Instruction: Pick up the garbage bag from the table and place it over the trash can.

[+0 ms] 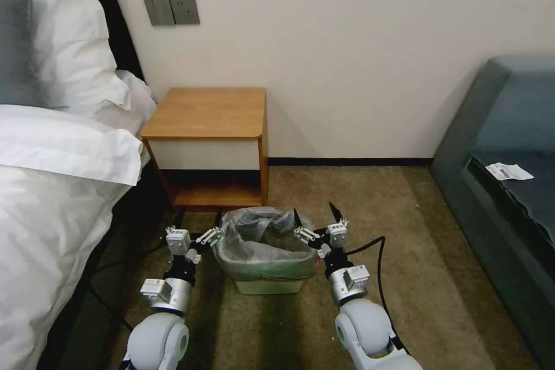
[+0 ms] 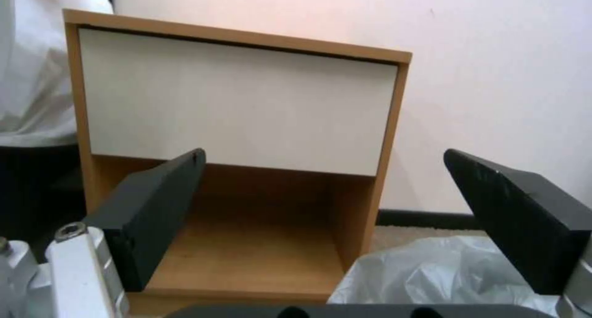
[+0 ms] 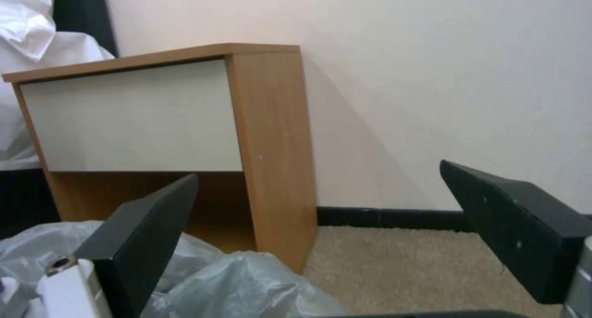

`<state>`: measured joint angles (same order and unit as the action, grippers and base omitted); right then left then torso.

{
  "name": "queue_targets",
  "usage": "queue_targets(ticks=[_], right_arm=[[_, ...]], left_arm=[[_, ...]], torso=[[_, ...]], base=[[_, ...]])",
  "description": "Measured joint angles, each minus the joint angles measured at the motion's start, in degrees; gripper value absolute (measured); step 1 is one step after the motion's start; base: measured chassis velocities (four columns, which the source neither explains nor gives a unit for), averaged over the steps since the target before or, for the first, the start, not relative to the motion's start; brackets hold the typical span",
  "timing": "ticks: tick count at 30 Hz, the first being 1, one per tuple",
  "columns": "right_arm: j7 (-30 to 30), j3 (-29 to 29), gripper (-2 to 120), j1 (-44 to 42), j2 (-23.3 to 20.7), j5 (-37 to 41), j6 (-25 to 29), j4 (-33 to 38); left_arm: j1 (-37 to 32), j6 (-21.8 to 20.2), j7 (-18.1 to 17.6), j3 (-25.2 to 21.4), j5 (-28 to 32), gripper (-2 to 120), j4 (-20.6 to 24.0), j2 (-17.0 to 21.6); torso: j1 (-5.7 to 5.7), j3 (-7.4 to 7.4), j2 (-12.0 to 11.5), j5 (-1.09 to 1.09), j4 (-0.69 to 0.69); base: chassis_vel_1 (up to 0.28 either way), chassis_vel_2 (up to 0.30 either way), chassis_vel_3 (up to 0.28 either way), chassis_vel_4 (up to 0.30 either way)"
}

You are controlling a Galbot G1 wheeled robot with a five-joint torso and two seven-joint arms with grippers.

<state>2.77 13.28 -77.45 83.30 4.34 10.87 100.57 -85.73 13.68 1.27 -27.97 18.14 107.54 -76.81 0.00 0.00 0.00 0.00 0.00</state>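
Note:
The grey translucent garbage bag (image 1: 260,243) is draped over the rim of the trash can (image 1: 269,287), which stands on the carpet in front of the table (image 1: 208,113). The table's wooden top is bare. My left gripper (image 1: 199,224) is beside the bin's left rim, open and holding nothing. My right gripper (image 1: 315,215) is at the bin's right rim, also open and holding nothing. In the left wrist view the open left gripper (image 2: 323,153) faces the table (image 2: 234,105) with crinkled bag (image 2: 444,267) beneath one finger. The right wrist view shows the open right gripper (image 3: 319,172) above the bag (image 3: 234,285) near the table (image 3: 271,137).
A bed with white bedding (image 1: 52,185) lies close on the left. On the right stands a grey sofa (image 1: 509,127) with a paper label (image 1: 509,171) on it. A black cable (image 1: 378,254) loops by the right arm. Open carpet (image 1: 393,214) lies right of the bin.

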Motion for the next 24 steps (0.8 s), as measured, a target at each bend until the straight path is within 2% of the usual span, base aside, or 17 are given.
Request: queue_targets(ticks=[24], right_arm=[[0.01, -0.04, 100, 0.08, -0.09, 0.19, -0.15, 0.13]], left_arm=[[-0.03, -0.33, -0.15, 0.02, 0.15, 97, 0.02, 0.00]], torso=[[0.00, 0.00, 0.00, 0.00, 0.00]], base=[[0.000, 0.000, 0.000, 0.000]])
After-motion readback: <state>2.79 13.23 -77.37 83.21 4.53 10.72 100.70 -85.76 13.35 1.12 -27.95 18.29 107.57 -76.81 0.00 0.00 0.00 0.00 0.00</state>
